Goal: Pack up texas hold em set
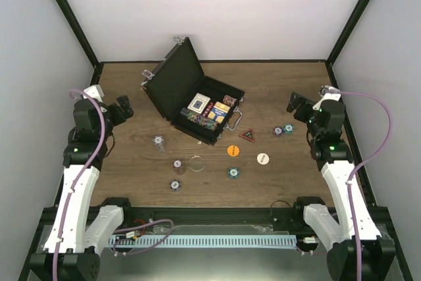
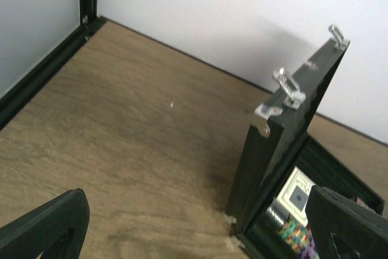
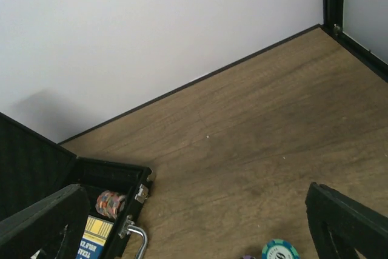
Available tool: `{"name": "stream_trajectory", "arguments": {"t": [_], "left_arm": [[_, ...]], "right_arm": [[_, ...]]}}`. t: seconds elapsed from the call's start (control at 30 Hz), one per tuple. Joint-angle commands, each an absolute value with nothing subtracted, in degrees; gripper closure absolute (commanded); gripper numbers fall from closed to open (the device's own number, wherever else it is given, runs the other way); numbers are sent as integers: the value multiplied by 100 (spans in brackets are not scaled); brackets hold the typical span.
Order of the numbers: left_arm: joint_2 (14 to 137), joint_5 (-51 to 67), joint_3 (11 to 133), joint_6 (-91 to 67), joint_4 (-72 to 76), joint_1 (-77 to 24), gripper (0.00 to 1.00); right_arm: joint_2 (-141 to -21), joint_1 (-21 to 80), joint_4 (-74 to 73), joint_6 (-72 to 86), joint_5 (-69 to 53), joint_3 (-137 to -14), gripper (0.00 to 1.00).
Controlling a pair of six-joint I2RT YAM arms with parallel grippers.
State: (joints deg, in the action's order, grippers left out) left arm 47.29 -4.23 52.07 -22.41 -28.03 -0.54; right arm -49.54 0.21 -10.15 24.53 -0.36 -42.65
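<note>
Toward the far middle of the wooden table (image 1: 131,162) the small black briefcase (image 1: 172,80) stood open and turned at an angle. Its lid was raised on the far-left side and its tray lay toward the near right. Silver corners and two silver latches showed on the lid's top edge, and a silver handle (image 1: 235,118) stuck out from the tray's near-right side. Inside lay card decks (image 1: 199,102) side by side, with a row of multicoloured poker chips (image 1: 197,120) along the tray's near edge.

Just near and right of the case lay the triangular marker (image 1: 247,136). Nearer still were the orange button (image 1: 232,151) and the white button (image 1: 263,158), apart from each other. Loose chips (image 1: 283,129) sat scattered in small stacks right of the marker, near the orange button and off the case's near-left corner.

A black frame rail (image 1: 263,62) ran along the table's far edge, with more black framing down both sides against pale walls. Bare wood lay open at the far left and far right of the case.

The left gripper (image 1: 122,110) hung near the left edge, left of the lid, with its fingers spread wide and holding nothing. The right gripper (image 1: 294,103) hung near the right edge, far and right of the loose chips, equally wide and empty.
</note>
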Motion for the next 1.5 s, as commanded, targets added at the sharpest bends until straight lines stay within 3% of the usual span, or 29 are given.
{"name": "stream_trajectory", "arguments": {"t": [0.0, 0.23, 0.4, 0.67, 0.87, 0.93, 1.1, 1.3, 1.47], "left_arm": [[4725, 25, 5335, -2036, -3377, -66, 0], [4671, 190, 5891, -1854, -3774, -55, 0], [4607, 608, 5919, -1890, -3922, -60, 0], [5100, 2204, 4571, -2514, -3543, -176, 0], [5683, 1596, 4270, -2679, -3259, -865, 1], [6003, 1366, 4269, -2762, -3142, -1180, 7], [6848, 9, 4552, -2759, -3385, -1937, 9], [7021, -833, 4480, -2732, -3507, -2073, 12], [7170, -459, 4340, -2681, -3159, -2068, 33]], "right_arm": [[-4559, 57, -1621, 2479, 122, -4476, 0], [-4470, 53, -1855, 2422, 125, -4459, 0], [-4792, 57, -2024, 2305, -668, -4507, 0], [-5224, 256, -1754, 2341, -2292, -3812, 0], [-5217, 716, -1694, 2381, -2389, -3393, 0], [-5219, 769, -1745, 2365, -2396, -3330, 0], [-4988, 800, -1801, 2348, -2375, -3226, 0], [-4755, 800, -1833, 2388, -2442, -3143, 0], [-4879, 800, -1785, 2429, -2437, -3108, 0]]}}
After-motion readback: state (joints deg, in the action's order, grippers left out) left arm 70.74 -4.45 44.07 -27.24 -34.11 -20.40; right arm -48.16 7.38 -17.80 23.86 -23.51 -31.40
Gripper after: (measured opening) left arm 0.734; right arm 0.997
